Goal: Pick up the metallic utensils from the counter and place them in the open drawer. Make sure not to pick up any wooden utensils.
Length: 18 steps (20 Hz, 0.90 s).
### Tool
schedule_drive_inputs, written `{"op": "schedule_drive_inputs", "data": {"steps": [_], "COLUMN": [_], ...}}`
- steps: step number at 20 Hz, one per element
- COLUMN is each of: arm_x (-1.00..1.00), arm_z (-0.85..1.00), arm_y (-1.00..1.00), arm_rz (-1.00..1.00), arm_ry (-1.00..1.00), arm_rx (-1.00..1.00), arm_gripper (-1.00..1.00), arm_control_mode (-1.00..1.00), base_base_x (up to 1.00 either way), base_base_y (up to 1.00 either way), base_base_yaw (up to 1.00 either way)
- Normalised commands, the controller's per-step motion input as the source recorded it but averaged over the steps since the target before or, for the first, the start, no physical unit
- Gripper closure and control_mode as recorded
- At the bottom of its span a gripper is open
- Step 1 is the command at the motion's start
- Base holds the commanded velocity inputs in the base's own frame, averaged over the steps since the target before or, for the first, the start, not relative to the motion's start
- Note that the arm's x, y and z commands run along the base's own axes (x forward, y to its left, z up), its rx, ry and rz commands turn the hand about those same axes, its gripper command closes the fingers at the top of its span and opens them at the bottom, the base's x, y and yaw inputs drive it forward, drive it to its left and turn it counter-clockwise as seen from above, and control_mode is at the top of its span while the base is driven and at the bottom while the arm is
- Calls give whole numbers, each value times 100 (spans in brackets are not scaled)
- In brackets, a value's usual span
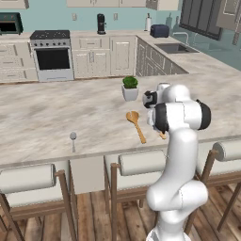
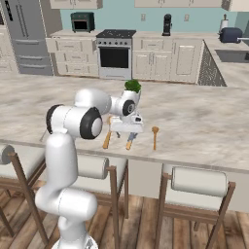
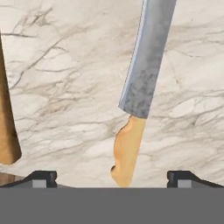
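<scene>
While the knife (image 3: 140, 83) lies flat on the counter (image 1: 42, 117) near its front edge, the gripper (image 3: 111, 179) is held just above it, jaws wide apart w/ nothing gripped, handle seen between the fingertips (image 3: 43, 178). Wooden spoon (image 1: 135, 124) is laid beside the knife. Metal spoon (image 1: 73, 139) is set well apart to the left. Potted plant (image 1: 130, 88) is placed behind them.

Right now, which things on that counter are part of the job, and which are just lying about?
Job:
- knife, flat on the counter, its handle between the open pincer tips
- metal spoon, near the counter's front edge

Not to touch:
- wooden spoon

Lying about:
- potted plant
</scene>
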Motion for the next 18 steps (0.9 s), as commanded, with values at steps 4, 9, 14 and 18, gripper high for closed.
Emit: {"op": "schedule_drive_inputs", "data": {"steps": [4,9,14,18], "arm_x": [0,0,0,0], "arm_z": [-31,-1,-1,-17], "arm_y": [-19,-19,-1,0], "arm_rz": [0,0,0,0], "arm_ry": [7,0,0,0], "arm_rx": [0,0,0,0], "arm_gripper": [-100,-100,-100,-100], "arm_control_mode": [-100,-100,-100,-100], "base_base_x": [0,0,0,0], "base_base_y": [0,0,0,0], "base_base_yaw": [0,0,0,0]}}
